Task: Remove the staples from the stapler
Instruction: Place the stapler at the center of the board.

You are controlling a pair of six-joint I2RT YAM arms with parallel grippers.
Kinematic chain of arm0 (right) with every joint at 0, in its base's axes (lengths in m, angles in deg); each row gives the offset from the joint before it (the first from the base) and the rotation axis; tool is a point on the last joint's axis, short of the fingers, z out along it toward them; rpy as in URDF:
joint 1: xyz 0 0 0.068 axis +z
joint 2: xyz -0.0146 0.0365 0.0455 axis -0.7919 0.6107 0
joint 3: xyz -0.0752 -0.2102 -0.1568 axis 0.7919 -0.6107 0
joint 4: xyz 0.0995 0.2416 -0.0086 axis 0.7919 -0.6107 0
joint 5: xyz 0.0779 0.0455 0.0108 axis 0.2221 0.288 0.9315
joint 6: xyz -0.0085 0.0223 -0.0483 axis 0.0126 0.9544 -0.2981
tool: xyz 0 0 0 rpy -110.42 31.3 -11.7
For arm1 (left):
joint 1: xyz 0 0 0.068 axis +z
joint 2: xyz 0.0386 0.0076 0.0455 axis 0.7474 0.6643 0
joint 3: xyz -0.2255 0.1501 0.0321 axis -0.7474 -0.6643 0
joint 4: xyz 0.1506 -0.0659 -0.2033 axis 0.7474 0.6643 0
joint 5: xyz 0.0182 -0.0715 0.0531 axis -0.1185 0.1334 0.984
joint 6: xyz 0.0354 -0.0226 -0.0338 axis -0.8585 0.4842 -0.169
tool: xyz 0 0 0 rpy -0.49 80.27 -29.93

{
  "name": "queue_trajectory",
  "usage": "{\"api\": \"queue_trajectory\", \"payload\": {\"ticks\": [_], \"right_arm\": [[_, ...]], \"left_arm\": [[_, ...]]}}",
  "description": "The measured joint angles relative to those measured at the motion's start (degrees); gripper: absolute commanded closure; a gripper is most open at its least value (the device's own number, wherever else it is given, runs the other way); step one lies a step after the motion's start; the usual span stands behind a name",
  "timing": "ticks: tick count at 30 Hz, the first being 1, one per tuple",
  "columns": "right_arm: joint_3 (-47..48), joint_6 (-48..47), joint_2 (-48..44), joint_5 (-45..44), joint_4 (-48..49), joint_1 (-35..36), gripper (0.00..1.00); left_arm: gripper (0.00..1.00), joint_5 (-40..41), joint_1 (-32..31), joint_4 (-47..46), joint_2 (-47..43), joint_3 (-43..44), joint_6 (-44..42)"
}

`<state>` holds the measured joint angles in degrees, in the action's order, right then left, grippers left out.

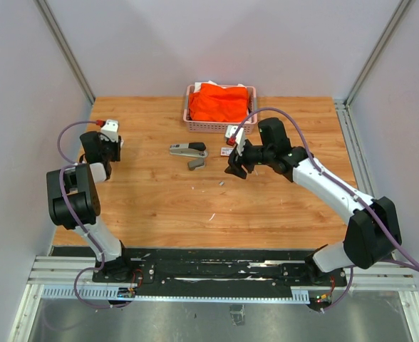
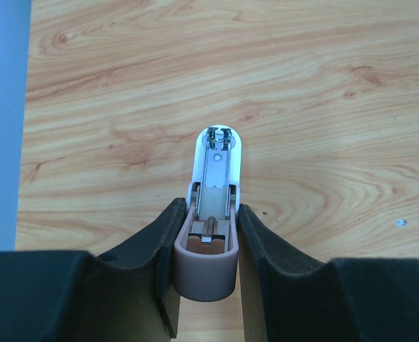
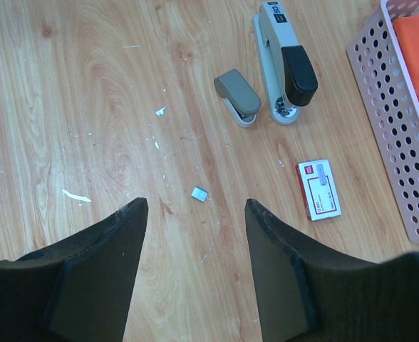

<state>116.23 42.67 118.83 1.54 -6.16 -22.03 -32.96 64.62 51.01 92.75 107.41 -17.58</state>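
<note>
Now our left gripper [image 2: 211, 221] clamps a stapler [image 2: 204, 269], track [image 2: 216, 171] showing.
Our right gripper [image 3: 195, 205] hangs wide above loose staples [image 3: 199, 192]; next, we judge, checking the track is empty.

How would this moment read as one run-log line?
left gripper: shut on small white stapler | right gripper: open, near staple strip

Honey-brown wood-grain table [image 1: 159, 206], pink perforated basket [image 3: 402, 121], bright orange cloth [image 1: 219, 103], grey stapler [image 3: 268, 50] with black grip, taupe mini stapler [image 3: 239, 96], white-and-mauve stapler [image 2: 213, 214], white red-labelled box [image 3: 318, 189], silvery staples [image 3: 199, 193]
</note>
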Motion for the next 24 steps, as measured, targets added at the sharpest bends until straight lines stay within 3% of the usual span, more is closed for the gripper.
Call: {"api": "queue_trajectory", "payload": {"ticks": [10, 24], "right_arm": [[-0.5, 0.0, -0.3, 0.7, 0.4, -0.2, 0.41], [-1.0, 0.0, -1.0, 1.5, 1.2, -0.9, 0.41]], "left_arm": [[0.77, 0.2, 0.9, 0.3, -0.3, 0.3, 3.1], [0.78, -1.8, 5.2, 3.3, -9.4, -4.9, 3.3]]}}
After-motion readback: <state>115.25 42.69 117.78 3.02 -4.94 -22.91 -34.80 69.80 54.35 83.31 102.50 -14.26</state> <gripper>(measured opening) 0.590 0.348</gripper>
